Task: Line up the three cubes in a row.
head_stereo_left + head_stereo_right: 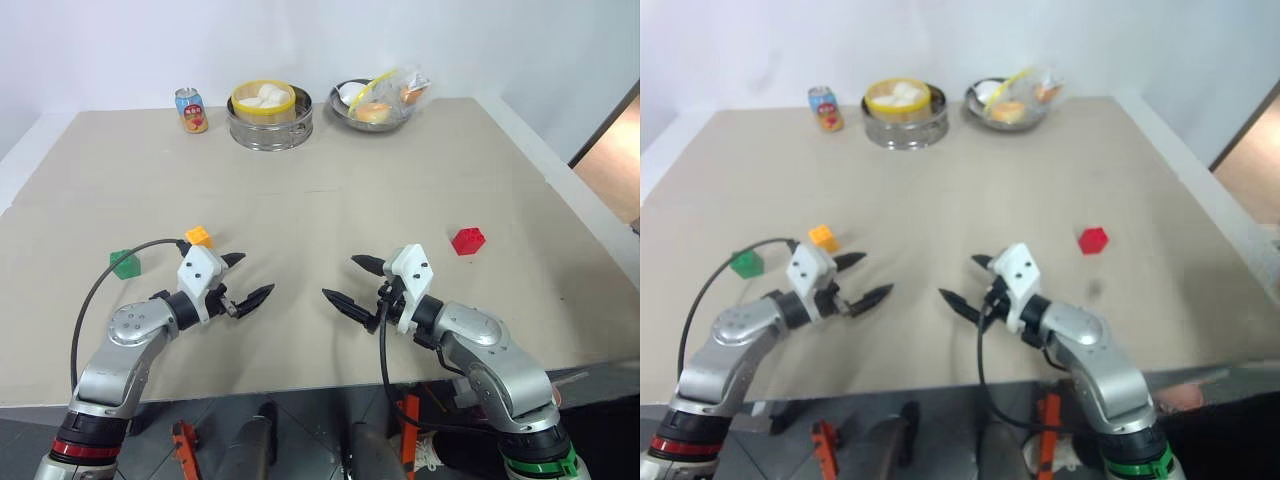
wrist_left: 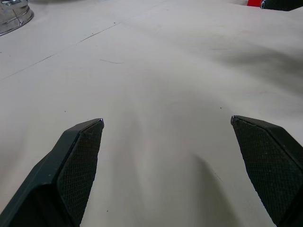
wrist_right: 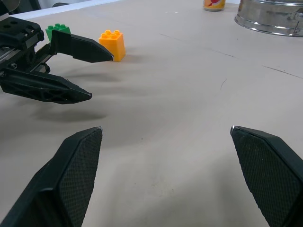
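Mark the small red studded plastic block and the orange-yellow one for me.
Small red studded plastic block (image 1: 468,241), left eye view, on its front face.
Small orange-yellow studded plastic block (image 3: 112,44), right wrist view, on its side face below the studs.

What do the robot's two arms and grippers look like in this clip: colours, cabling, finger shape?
Both arms are silver-grey metal with black joints and a white block at each wrist. The left gripper and right gripper each carry two black pointed fingers with a cross-hatched inner pad. A black cable loops from each wrist. A red ring marks the left arm's base, a green ring the right's.
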Controlling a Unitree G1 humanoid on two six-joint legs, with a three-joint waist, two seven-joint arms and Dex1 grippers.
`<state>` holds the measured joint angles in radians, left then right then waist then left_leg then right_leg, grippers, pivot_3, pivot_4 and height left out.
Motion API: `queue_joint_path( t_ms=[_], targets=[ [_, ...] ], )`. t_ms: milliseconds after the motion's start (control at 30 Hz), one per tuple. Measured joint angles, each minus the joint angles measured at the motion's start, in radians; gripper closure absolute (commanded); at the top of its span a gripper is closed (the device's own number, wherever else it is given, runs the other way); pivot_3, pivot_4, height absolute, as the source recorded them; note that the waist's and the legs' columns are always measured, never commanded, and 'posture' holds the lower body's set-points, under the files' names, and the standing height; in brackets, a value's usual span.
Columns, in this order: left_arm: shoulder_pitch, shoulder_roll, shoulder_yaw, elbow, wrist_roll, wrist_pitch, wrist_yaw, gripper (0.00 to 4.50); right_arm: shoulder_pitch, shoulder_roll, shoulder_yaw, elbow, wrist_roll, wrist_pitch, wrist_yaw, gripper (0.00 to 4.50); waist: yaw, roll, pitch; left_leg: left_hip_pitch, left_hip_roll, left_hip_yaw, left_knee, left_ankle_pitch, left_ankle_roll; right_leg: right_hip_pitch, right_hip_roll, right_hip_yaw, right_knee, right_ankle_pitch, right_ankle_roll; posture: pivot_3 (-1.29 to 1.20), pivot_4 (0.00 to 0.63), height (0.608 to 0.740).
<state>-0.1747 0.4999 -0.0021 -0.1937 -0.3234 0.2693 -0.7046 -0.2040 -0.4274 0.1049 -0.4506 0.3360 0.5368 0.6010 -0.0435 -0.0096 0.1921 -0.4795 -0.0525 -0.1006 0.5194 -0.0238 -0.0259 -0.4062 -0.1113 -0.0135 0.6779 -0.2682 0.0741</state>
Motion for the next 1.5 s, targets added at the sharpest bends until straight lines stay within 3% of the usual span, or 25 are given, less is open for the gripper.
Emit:
queue_joint_path(
  t_ms=[233,767,1100,1500],
  targets=[
    [-0.058,-0.059,-0.037,0.058,0.001,-0.065,-0.039,0.05,0.001,0.011,-0.006,0.000,-0.017,-0.015,-0.047,0.00,0.008,0.000,0.000,-0.001,0.001,0.001,0.002,0.000,0.000,0.001,0.000,-0.001,-0.001,0.000,0.000,0.00,0.150,0.740],
    [-0.081,-0.079,-0.039,0.096,-0.012,-0.076,-0.091,0.05,0.016,0.050,-0.014,0.001,-0.035,-0.022,-0.137,0.00,0.009,0.000,0.000,-0.001,0.003,0.002,0.003,0.000,0.000,0.002,0.002,-0.005,-0.001,0.001,-0.001,0.00,0.150,0.740],
    [-0.140,-0.075,-0.082,0.088,-0.016,-0.076,-0.181,0.05,-0.227,0.126,-0.268,0.271,-0.213,-0.025,-0.558,0.00,0.015,0.000,0.000,-0.001,0.007,0.007,0.004,0.000,0.000,0.001,0.003,-0.009,-0.001,0.005,-0.005,0.00,0.150,0.740],
    [-0.169,-0.085,-0.087,0.126,-0.008,-0.077,-0.205,0.05,-0.344,0.189,-0.278,0.445,-0.341,0.028,-0.793,0.00,0.019,0.000,0.000,-0.001,0.014,0.009,0.007,0.001,0.002,0.003,0.017,-0.010,0.000,0.006,-0.009,0.00,0.150,0.740]
  ],
)
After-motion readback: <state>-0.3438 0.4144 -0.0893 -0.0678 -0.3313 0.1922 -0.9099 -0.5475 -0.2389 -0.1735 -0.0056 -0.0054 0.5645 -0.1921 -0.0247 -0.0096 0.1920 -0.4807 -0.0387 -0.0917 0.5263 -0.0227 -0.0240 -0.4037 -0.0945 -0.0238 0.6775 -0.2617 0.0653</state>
